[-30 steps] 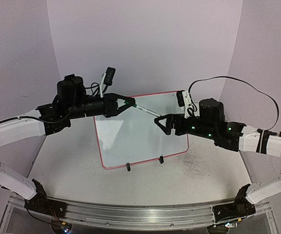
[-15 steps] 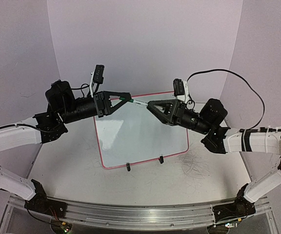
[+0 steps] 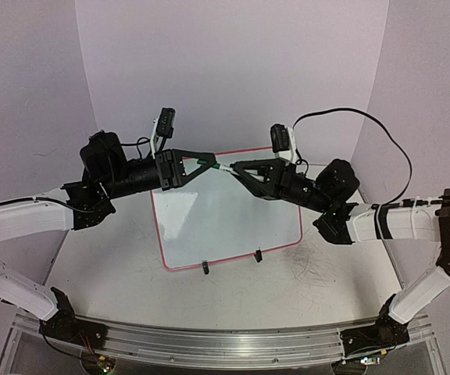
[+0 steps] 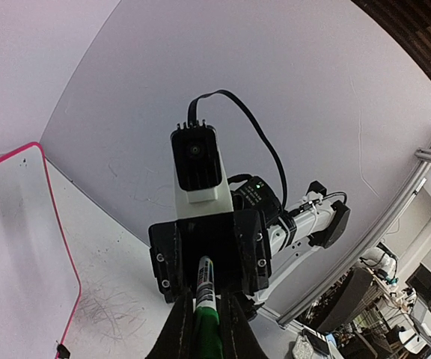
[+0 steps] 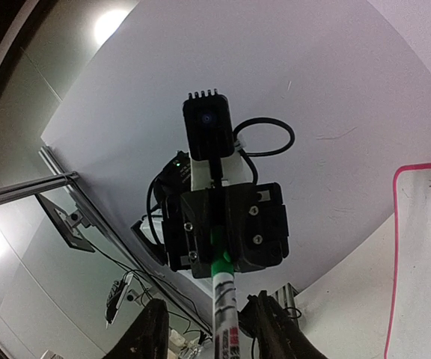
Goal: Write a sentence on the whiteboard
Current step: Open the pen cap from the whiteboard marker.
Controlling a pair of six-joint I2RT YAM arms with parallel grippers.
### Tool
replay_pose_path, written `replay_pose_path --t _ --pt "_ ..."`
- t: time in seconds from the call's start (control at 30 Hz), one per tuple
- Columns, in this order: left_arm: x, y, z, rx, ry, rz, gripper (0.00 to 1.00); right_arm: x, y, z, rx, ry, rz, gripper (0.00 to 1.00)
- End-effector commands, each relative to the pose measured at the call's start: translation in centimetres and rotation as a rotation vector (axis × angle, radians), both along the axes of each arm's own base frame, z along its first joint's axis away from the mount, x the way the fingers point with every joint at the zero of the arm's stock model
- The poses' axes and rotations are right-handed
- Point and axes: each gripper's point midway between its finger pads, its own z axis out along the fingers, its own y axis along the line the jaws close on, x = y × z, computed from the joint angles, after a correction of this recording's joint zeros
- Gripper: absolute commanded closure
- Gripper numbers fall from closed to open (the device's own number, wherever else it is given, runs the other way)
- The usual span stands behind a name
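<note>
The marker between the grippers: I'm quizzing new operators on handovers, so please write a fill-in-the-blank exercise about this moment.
1. The left gripper is shut on the marker's ___ end.
2. The right gripper's fingers flank the marker's ___ barrel.
3. The whiteboard carries ___ writing.
Missing words: green; white; no.
</note>
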Motion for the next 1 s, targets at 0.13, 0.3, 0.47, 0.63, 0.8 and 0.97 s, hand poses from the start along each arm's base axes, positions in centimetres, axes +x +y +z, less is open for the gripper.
replay_pose_path --t 0.13,0.3,0.47,0.63,0.8,0.97 --pt "-0.5 -0.4 0.5 -0.024 -0.022 -0.037 1.0 -1.0 0.2 2.6 0.072 -0.074 0.046 0.68" --pt "-0.4 -0.3 0.4 -0.022 -0.021 -0.029 1.0 -1.1 0.4 2.2 0.063 -0.075 0.059 0.76" --pt "-0.5 -0.3 0.6 -0.024 -0.027 -0.03 1.0 -1.3 0.5 1.8 0.053 -0.083 0.073 0.73" --pt "-0.5 -0.4 0.4 -0.019 -0.028 -0.037 1.0 -1.2 0.6 1.8 0.054 -0.082 0.068 0.85" --pt "-0.7 -0.4 0.4 -0.019 -0.03 -0.04 1.0 -1.0 0.2 2.1 0.065 -0.086 0.039 1.0" --pt "-0.3 1.4 1.6 -0.036 -0.068 0.022 1.0 0.1 -2.2 1.9 0.074 -0.088 -0.067 1.0"
